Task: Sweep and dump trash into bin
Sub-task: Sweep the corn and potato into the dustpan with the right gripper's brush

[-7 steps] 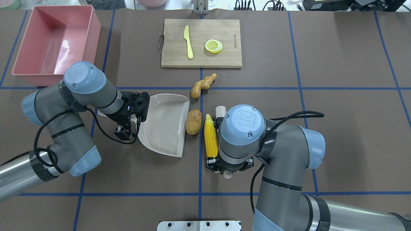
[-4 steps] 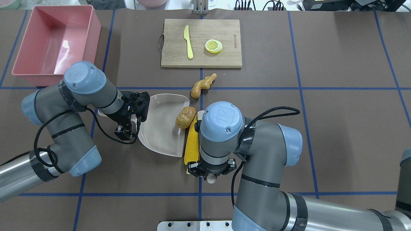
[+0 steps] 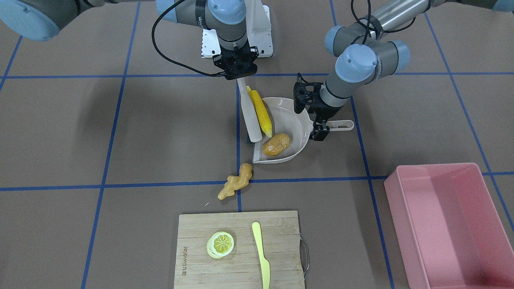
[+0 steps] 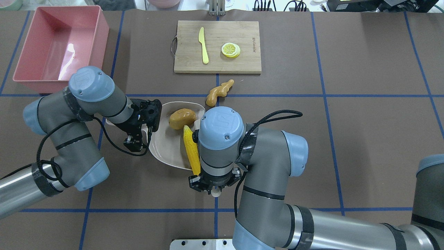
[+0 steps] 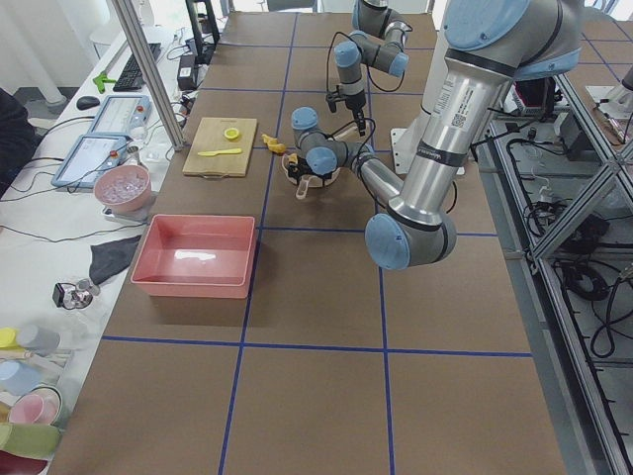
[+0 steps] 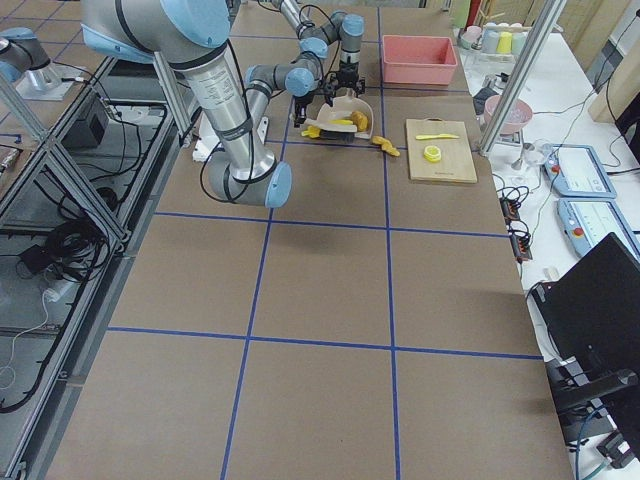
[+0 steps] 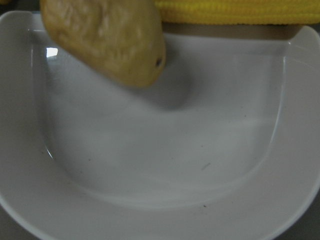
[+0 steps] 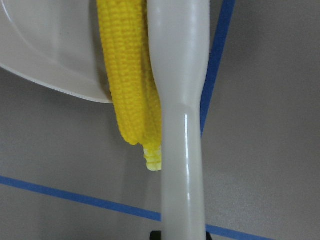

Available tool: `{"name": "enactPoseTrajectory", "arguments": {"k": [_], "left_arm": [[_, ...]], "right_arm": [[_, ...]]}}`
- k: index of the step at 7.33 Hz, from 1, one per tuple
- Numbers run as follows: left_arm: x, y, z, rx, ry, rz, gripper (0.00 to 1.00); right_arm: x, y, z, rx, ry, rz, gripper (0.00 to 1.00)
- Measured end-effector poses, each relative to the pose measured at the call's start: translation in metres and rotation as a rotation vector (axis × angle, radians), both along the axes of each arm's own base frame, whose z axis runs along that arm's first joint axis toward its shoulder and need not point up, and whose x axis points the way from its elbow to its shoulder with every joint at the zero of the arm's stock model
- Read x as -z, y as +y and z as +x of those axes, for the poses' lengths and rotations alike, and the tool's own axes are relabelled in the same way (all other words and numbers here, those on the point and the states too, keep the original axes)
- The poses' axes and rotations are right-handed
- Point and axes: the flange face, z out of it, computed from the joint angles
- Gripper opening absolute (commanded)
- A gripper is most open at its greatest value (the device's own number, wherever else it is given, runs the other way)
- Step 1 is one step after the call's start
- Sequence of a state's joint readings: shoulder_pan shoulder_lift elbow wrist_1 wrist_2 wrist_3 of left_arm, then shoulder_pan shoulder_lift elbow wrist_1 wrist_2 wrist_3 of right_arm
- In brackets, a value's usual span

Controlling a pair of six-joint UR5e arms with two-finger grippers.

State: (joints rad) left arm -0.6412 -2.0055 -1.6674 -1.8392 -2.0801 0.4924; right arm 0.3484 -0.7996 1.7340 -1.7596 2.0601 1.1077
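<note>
The corn cob (image 4: 191, 151) is being nudged over the lip of the dustpan (image 4: 165, 147), beside the potato (image 4: 182, 118) inside it, by a brush (image 3: 248, 110), best kept low, pinched in the right gripper (image 3: 237, 77), the handle lying under the open left gripper (image 3: 321, 131).

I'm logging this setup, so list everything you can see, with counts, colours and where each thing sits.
dustpan: one, beige, middle of the table
brush: one, white, at the dustpan's open edge
corn cob: one, yellow, across that edge, against the brush
potato: one, brown, inside the dustpan
cutting board: one, wooden, far centre
ginger root: one, tan, between dustpan and cutting board
knife: one, yellow, on the board
lemon slice: one, yellow, on the board
bin: one, pink, empty, far left
left gripper: black, open over the dustpan handle
right gripper: black, holding the brush
</note>
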Motion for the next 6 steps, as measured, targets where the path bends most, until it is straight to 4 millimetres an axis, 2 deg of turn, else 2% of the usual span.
{"name": "enactPoseTrajectory", "arguments": {"k": [2,3,4,6], "left_arm": [[0.0,0.0,0.0,-0.001,0.0,0.0,0.98],[0.0,0.0,0.0,-0.001,0.0,0.0,0.98],[0.0,0.0,0.0,0.0,0.0,0.0,0.98],[0.0,0.0,0.0,0.0,0.0,0.0,0.98]], "right_arm": [[0.015,-0.011,-0.004,0.025,-0.019,0.032,0.0],[0.021,-0.023,-0.008,0.033,-0.021,0.038,0.0],[0.025,-0.036,-0.003,0.041,-0.024,0.029,0.0],[0.033,-0.06,0.03,0.06,-0.02,0.005,0.0]]}}
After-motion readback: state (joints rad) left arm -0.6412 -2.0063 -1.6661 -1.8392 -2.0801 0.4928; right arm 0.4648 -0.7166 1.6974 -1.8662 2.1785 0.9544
